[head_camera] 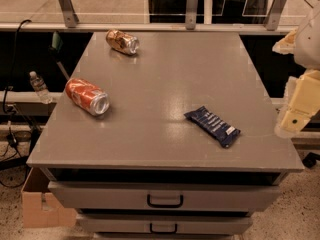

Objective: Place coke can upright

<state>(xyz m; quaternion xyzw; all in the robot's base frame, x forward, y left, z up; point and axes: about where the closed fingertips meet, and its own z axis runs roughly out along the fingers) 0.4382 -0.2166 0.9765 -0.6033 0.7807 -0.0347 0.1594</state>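
The coke can (87,96) is red with white lettering and lies on its side near the left edge of the grey table (165,79), its silver top facing front right. My gripper (294,118) hangs at the right edge of the view, beyond the table's right side. It is far from the can and holds nothing that I can see.
A gold-brown can (122,41) lies on its side at the table's back left. A dark blue snack wrapper (212,126) lies front right of centre. Drawers (165,196) sit below the top. A cardboard box (40,204) and a water bottle (39,86) are at the left.
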